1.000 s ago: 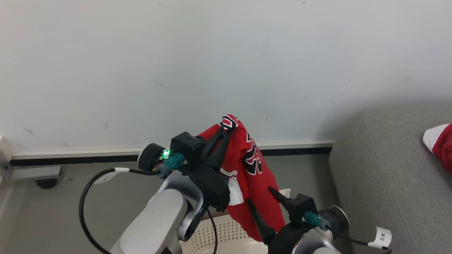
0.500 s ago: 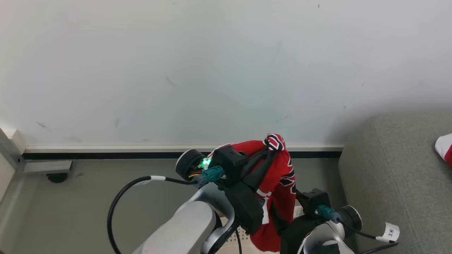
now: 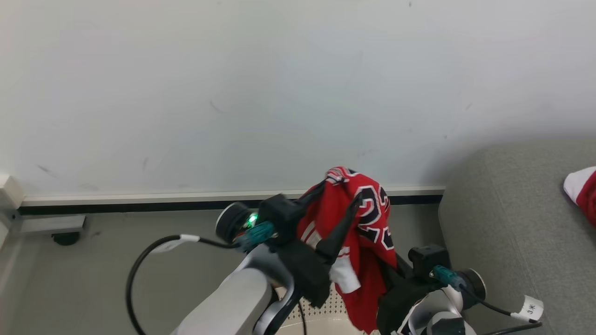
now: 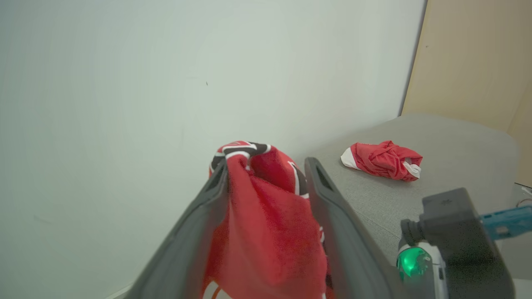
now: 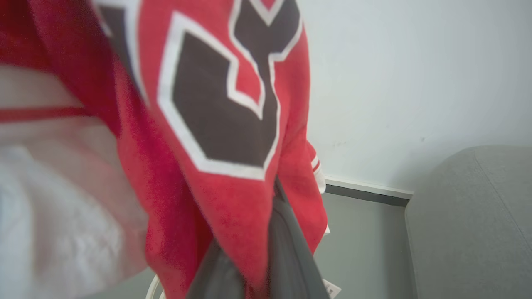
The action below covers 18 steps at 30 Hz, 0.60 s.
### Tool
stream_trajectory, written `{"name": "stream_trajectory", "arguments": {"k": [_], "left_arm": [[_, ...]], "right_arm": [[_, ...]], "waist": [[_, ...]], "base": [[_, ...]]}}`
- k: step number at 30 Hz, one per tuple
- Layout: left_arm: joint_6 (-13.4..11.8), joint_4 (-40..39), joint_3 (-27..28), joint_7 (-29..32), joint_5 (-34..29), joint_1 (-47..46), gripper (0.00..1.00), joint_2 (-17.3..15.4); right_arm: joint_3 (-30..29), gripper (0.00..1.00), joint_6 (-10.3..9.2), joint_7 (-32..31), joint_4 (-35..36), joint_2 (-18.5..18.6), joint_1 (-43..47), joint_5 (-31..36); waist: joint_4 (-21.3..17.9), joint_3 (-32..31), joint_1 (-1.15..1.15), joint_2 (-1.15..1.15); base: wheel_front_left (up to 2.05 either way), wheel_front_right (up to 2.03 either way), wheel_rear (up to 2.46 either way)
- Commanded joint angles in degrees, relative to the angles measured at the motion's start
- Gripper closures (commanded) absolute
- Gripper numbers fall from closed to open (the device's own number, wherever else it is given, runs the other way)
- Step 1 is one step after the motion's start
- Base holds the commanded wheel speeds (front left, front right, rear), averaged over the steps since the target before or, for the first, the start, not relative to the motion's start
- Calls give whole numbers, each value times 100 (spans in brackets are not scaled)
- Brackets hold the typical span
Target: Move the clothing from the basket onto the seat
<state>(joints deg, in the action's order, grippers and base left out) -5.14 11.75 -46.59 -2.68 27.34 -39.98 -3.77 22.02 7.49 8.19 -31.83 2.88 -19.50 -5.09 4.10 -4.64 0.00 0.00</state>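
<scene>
My left gripper is opening around the red jersey, which is still bunched and lifted; its "23" lettering hangs facing me. From the left wrist, the jersey fills the gap between my two dark fingers. A strip of the cream perforated basket peeks out below my arms. My right gripper sits low behind the hanging cloth, its fingers shut on it. The grey seat lies to the right, with another red and white garment resting on it.
A white wall with a dark baseboard stands straight ahead over grey floor. A metal bracket on a caster sits at the far left. A black cable loops from my left wrist. A beige panel rises behind the seat.
The left gripper has swung the jersey rightward and turned it, so the "23" faces me. The right gripper's fingers, seen apart a second ago, have shut on the cloth. The camera shifted slightly.
</scene>
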Motion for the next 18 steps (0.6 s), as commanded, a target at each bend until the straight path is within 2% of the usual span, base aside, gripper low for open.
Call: {"name": "stream_trajectory", "arguments": {"k": [1,12,18], "left_arm": [[-30,144,95,-133,142,233,0,-94],[22,708,766,-1165,602,1385,0,-616],[87,375,1238,-1256,472,1951,0,-832]], "right_arm": [[-86,100,0,97,89,-8,-33,33],[-535,100,0,100,807,-8,303,531],[-740,100,0,-23,1297,-6,601,595]], "waist": [[-97,21,0,0],[-534,83,0,0],[-715,111,0,0]], "base": [[0,0,0],[0,0,0],[0,0,0]]}}
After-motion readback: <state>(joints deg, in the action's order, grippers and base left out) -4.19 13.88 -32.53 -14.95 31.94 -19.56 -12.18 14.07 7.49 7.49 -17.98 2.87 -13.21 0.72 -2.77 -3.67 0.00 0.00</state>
